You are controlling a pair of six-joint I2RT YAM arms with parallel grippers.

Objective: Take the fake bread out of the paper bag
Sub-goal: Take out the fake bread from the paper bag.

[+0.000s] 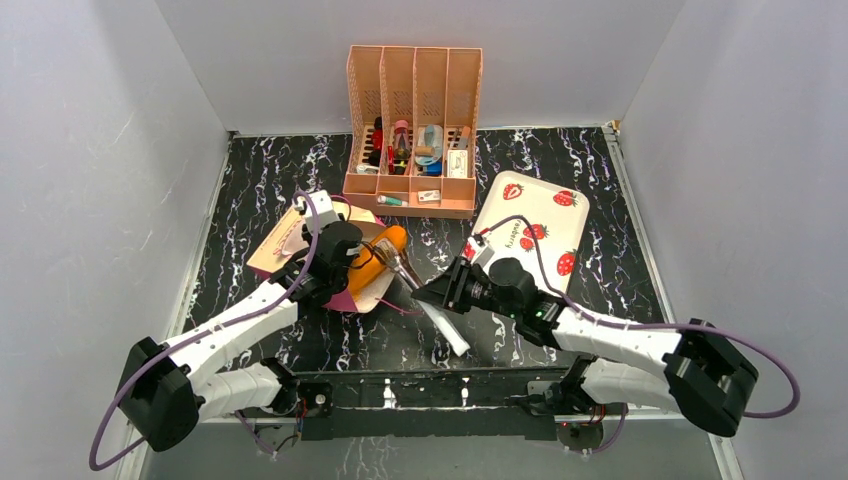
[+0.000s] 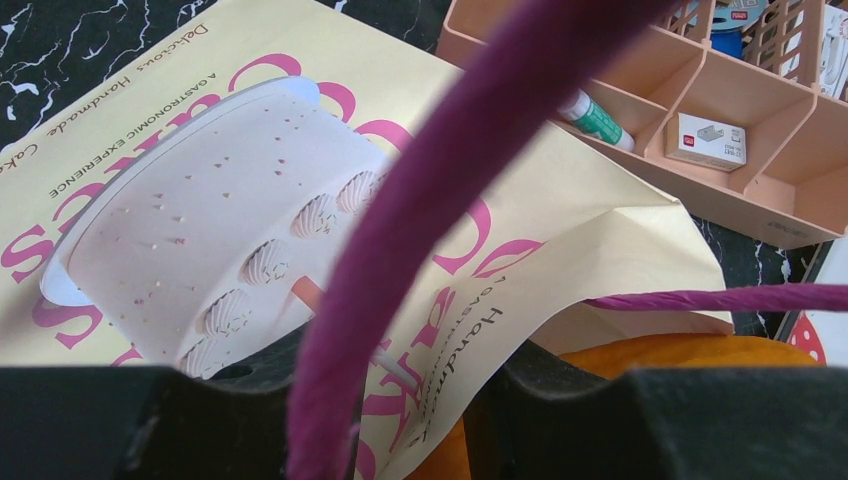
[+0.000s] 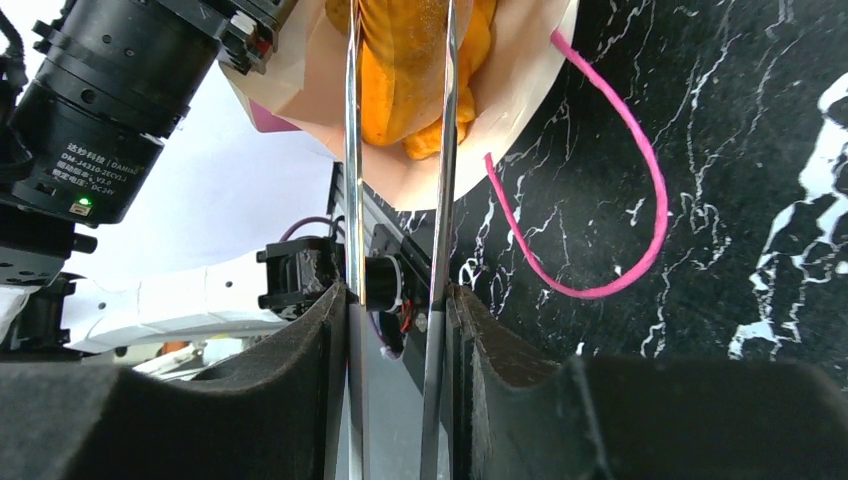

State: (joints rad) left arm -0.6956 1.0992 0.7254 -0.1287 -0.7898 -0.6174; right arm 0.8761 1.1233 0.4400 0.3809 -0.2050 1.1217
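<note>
The paper bag point(image 1: 283, 243) lies on its side at left centre, its mouth toward the middle. Glossy orange fake bread point(image 1: 388, 244) sticks out of the mouth. My left gripper point(image 1: 345, 262) is part open at the bag's upper lip; in the left wrist view the lettered paper point(image 2: 250, 200) runs down between the black pads at my left gripper point(image 2: 420, 400), with bread point(image 2: 680, 352) under the flap. My right gripper point(image 1: 432, 292) is shut on metal tongs point(image 3: 352, 200). Both blades reach into the bag mouth on either side of the bread point(image 3: 405, 70), seen from my right gripper point(image 3: 400, 310).
A peach organiser point(image 1: 412, 130) full of small items stands at the back centre. A white strawberry tray point(image 1: 530, 225) lies right of the bag. A pink cord handle point(image 3: 640, 200) loops on the black marble table point(image 1: 600, 180). The bag's purple cord point(image 2: 430, 200) crosses the left wrist view.
</note>
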